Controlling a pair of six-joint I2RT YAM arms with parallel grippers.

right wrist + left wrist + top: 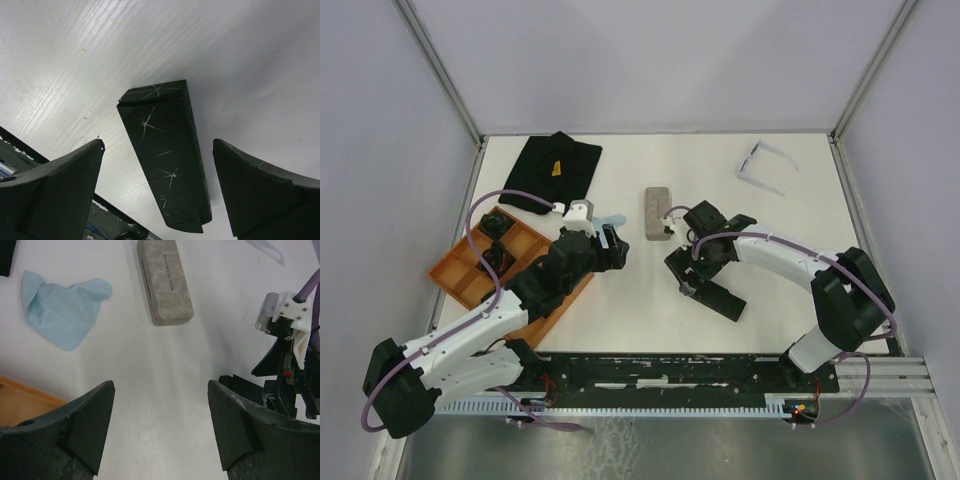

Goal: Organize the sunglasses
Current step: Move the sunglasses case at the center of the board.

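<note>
We see the desk (150, 370) as a white, matt sheet with a fine ribbed grain that takes only a soft sheen under the light. The grey case (165, 282) has a mottled, stone-like matt skin. The black case (165, 165) is smooth and faintly satin, crossed by thin pale lines like cracks. The blue cloth (62, 310) is thin, soft and crumpled. The tray (20, 405) is orange, smooth and matt; we cannot tell wood from plastic. The black cloth (555, 170) looks dull and limp. The pale glasses (752, 160) have a thin translucent plastic frame. The left gripper (160, 390) and the right gripper (159, 145) are dark, matt plastic, scuffed and rough.
</note>
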